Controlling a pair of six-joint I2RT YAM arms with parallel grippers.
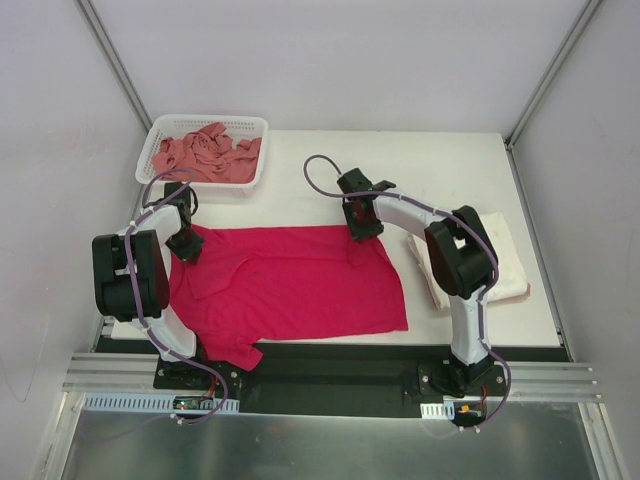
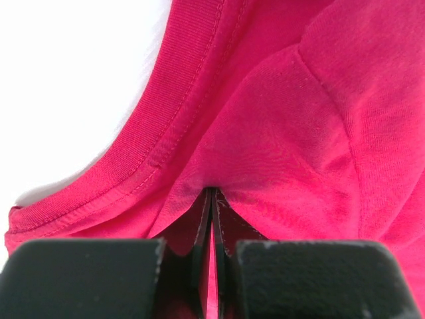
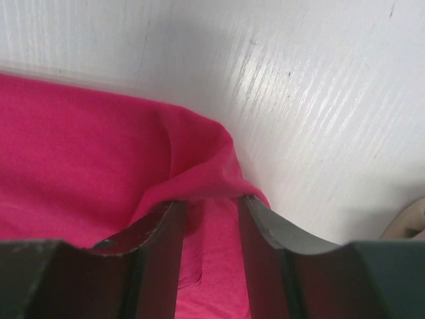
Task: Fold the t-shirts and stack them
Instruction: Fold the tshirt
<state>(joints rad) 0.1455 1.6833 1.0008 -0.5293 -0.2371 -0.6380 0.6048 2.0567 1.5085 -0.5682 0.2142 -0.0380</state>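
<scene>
Lying flat, magenta t-shirt (image 1: 290, 285) runs left-right, collar toward left gripper (image 1: 187, 247).

A robot lab cell. Plain white panels (image 1: 330, 60) box in the desk (image 1: 450, 170). Two arms (image 1: 460, 260) sit on a metal rail (image 1: 550, 378).

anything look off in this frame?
One thing. The red shirt lies skewed: its near sleeve hangs over the table's front edge onto the black rail. Its far right corner is bunched up between the right gripper's open jaws.
</scene>
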